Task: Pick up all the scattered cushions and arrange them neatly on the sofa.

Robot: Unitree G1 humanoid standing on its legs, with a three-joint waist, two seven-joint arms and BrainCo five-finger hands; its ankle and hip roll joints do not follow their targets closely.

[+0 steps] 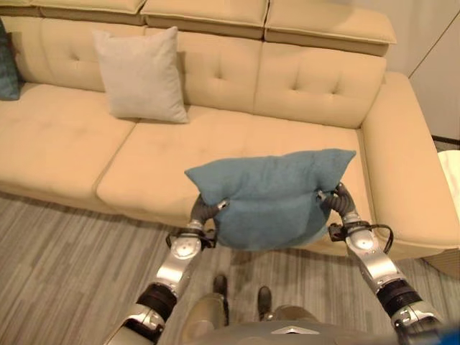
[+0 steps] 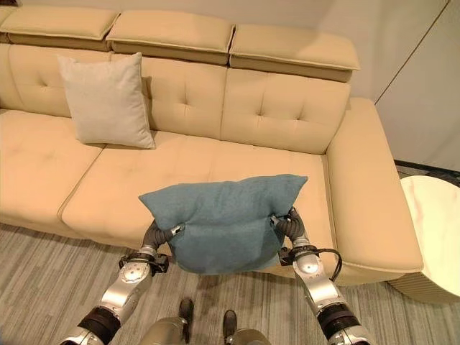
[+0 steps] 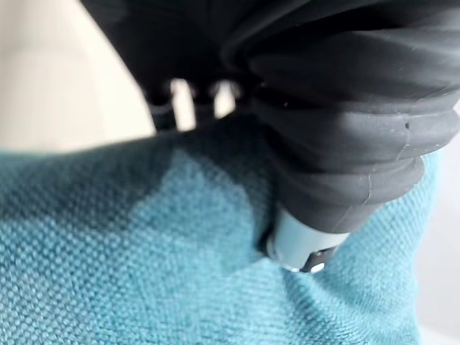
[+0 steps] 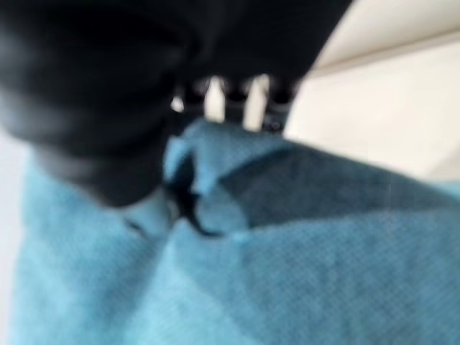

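Observation:
I hold a teal cushion (image 1: 269,194) in the air between both hands, over the front edge of the beige sofa (image 1: 57,136), before its right seat. My left hand (image 1: 205,210) grips the cushion's left side and my right hand (image 1: 338,201) its right side. In the left wrist view the thumb (image 3: 298,248) digs into the teal cloth (image 3: 144,251), with the fingers past the cushion's edge. The right wrist view has the same pinch on the teal cushion (image 4: 287,266). A light grey cushion (image 1: 140,75) leans upright on the sofa's backrest. Another dark teal cushion (image 1: 7,65) peeks in at the far left.
A round white table (image 2: 435,230) stands to the right of the sofa's arm (image 2: 366,187). Grey striped flooring (image 1: 65,266) runs along the sofa's front. The right seat (image 2: 237,162) behind the held cushion is bare.

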